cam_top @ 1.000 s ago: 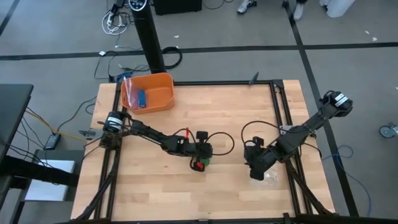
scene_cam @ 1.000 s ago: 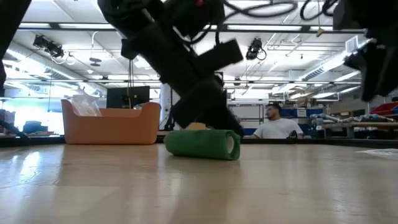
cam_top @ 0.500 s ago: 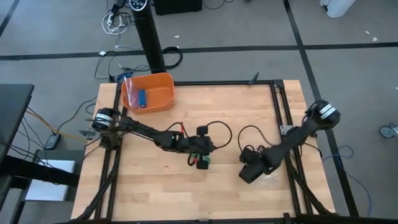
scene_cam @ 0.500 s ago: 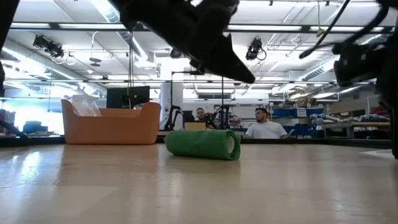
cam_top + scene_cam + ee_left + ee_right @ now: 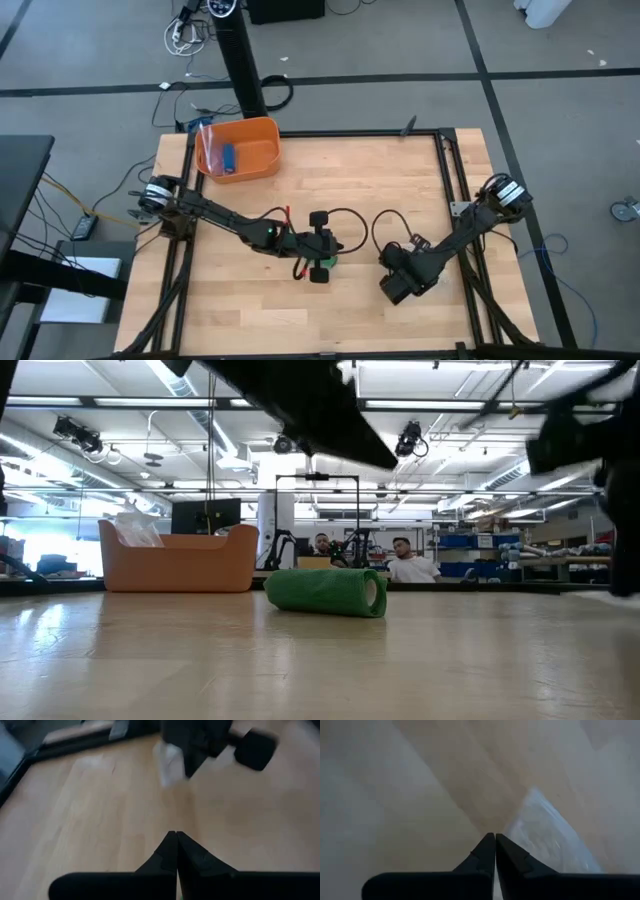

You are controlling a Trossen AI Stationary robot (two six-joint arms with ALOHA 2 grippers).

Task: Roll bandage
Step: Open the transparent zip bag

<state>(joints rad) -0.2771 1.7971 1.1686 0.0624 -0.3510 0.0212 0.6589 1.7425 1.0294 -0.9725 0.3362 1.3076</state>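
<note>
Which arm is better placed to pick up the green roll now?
Left, probably. The left gripper hangs shut directly over the bandage, which lies rolled on the table. The right gripper, also shut, sits farther off, by the clear plastic bag.

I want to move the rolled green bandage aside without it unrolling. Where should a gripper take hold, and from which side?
The bandage lies on its side on the table as a finished roll. Probably best to come straight down from above and pinch mid-length across its round body, fingers closing on the curved sides so the wraps stay pressed together. The left gripper, shut, hangs right above it.
</note>
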